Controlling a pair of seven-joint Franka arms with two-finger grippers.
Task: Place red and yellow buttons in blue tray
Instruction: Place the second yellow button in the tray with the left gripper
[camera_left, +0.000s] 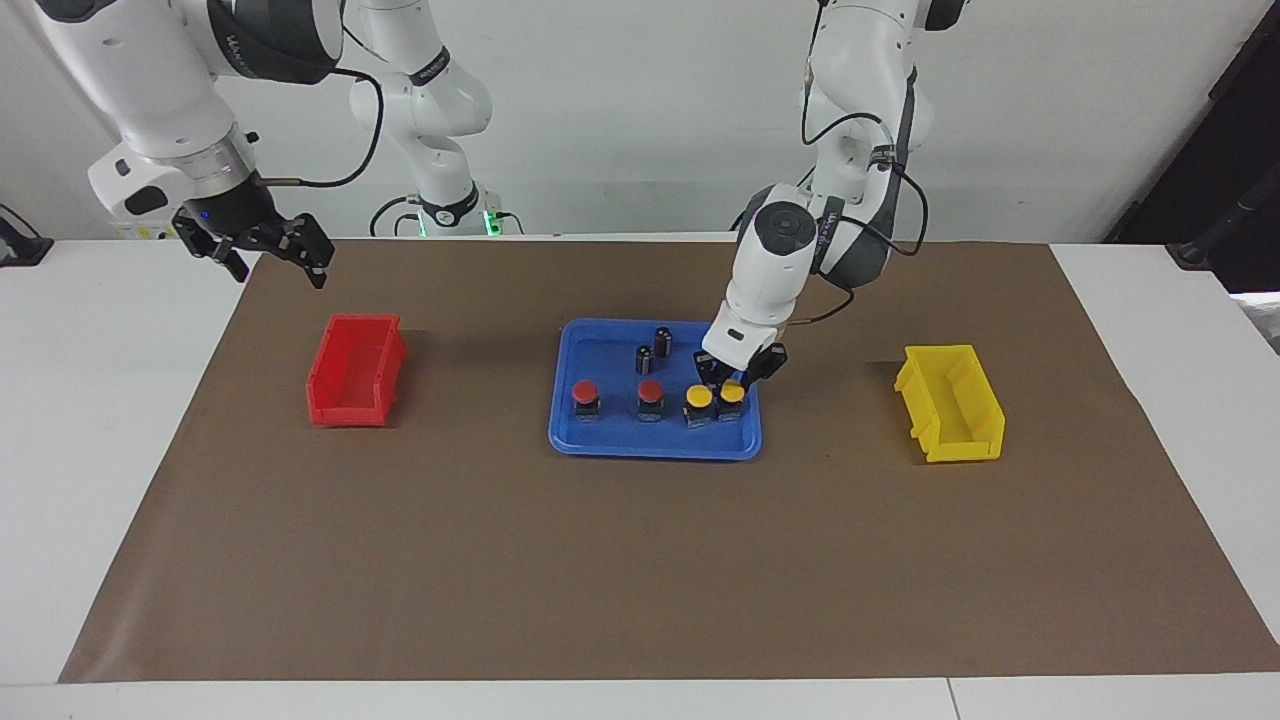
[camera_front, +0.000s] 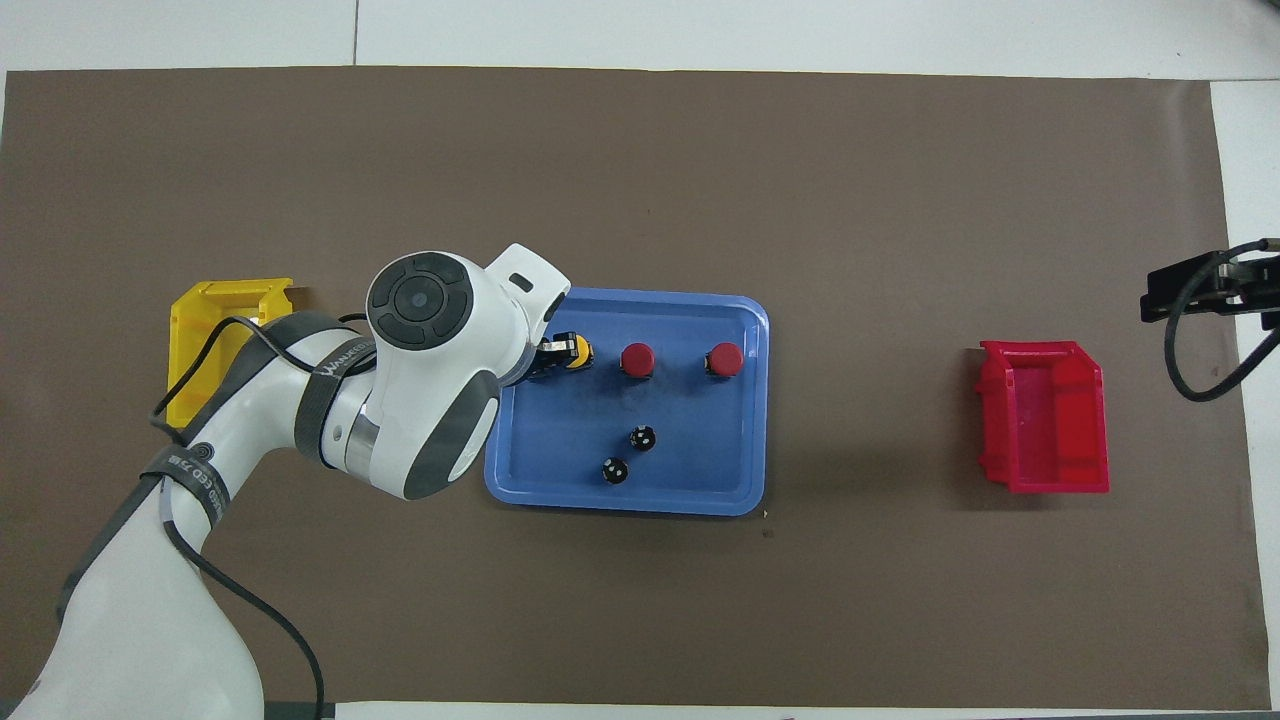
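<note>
- Nearest the robots in the blue tray (camera_left: 575, 440): two dark striped cylinders (camera_left: 653, 349).
- Next row out holds all four buttons: two red buttons (camera_left: 586, 391) and two yellow buttons (camera_left: 699, 398).
- The left gripper (camera_left: 733, 378) sits right on the yellow one at the left arm's end of the row; it's half open, not pinching.
- The right gripper (camera_left: 262, 250) waits, fingers spread, above the mat's edge near the red bin (camera_left: 355, 370); one yellow bin (camera_left: 950, 402) too.

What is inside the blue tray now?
In the tray: two red buttons, two yellow buttons and two dark cylinders. The left pincer is at the end yellow button; from overhead the arm covers that button.
</note>
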